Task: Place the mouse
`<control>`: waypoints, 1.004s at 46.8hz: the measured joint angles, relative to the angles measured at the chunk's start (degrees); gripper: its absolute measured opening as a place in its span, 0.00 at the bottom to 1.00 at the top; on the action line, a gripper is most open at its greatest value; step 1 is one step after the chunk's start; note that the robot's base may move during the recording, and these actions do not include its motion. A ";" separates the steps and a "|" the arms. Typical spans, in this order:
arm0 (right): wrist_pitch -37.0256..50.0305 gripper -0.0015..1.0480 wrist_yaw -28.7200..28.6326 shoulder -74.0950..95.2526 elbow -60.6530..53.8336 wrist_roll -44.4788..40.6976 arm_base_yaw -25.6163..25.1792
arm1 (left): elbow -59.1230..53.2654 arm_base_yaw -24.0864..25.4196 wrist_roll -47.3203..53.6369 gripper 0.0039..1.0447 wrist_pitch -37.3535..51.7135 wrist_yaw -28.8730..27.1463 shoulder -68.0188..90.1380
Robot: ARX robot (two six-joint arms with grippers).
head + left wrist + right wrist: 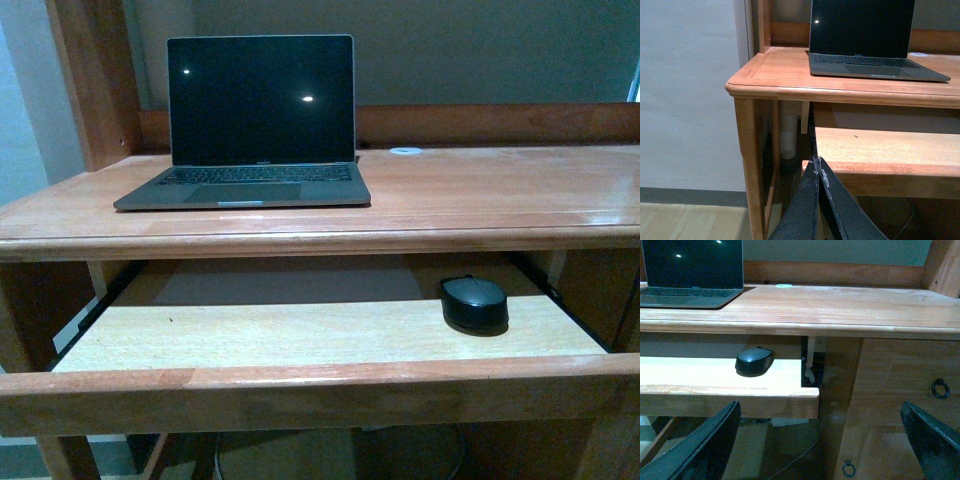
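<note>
On the pull-out tray (250,335), right end: 1 black mouse (474,303), long axis seemingly front-to-back. Right gripper (820,412), spread wide, nearer; mouse ahead, leftward. Left gripper (817,162), pressed together, off tray's left front corner.

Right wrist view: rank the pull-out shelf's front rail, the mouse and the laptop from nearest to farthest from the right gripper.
1. The front rail, just ahead of the open right gripper.
2. The mouse, farther back on the shelf's right end.
3. The laptop, up on the desktop, toward the left.
</note>
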 joint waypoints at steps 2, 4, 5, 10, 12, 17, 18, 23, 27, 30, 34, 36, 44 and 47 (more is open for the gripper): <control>0.00 0.94 0.02 0.00 0.00 0.00 0.00 | 0.00 0.00 0.00 0.01 -1.49 0.00 -1.25; 0.00 0.94 0.02 0.00 0.00 0.00 0.00 | 0.00 0.00 0.00 0.01 -2.05 0.02 -2.08; 0.00 0.94 0.02 0.00 0.00 0.00 0.00 | 0.00 0.00 0.00 0.01 -2.34 0.02 -2.40; 0.00 0.94 0.02 0.00 0.00 0.00 0.00 | 0.00 0.00 0.00 0.01 -3.72 0.00 -3.61; 0.00 0.94 0.02 0.00 0.00 0.00 0.00 | 0.00 0.00 -0.02 0.01 -4.35 0.02 -4.17; 0.00 0.94 0.04 0.00 0.00 0.00 0.00 | 0.04 0.04 -0.02 0.01 -13.62 0.13 -10.71; 0.00 0.94 0.04 0.00 0.00 0.02 0.00 | 0.04 0.04 -0.04 0.01 -14.82 -0.07 -12.24; 0.02 0.94 -0.04 0.00 0.00 0.00 0.00 | 0.39 0.00 -0.02 0.01 -13.88 -0.15 -13.84; 0.02 0.94 0.02 0.00 0.00 0.00 0.00 | 0.02 0.04 -0.04 0.01 -14.69 -0.09 -13.86; 0.00 0.94 0.00 0.00 0.00 0.00 0.00 | 0.02 0.04 -0.02 0.01 -14.32 -0.04 -13.97; 0.00 0.94 0.02 0.00 0.00 0.00 0.00 | 0.02 0.04 -0.07 0.08 -14.40 -0.09 -13.97; 0.00 0.94 0.02 0.00 0.00 0.00 0.00 | 0.02 0.04 -0.07 0.13 -14.43 -0.07 -13.97; 9.35 0.94 2.86 10.69 1.60 1.75 6.64 | 0.02 0.04 -0.04 0.43 -14.40 -0.07 -13.97; 13.99 0.94 5.27 19.12 3.67 2.16 10.45 | 0.02 0.04 -0.07 0.53 -14.43 -0.11 -13.97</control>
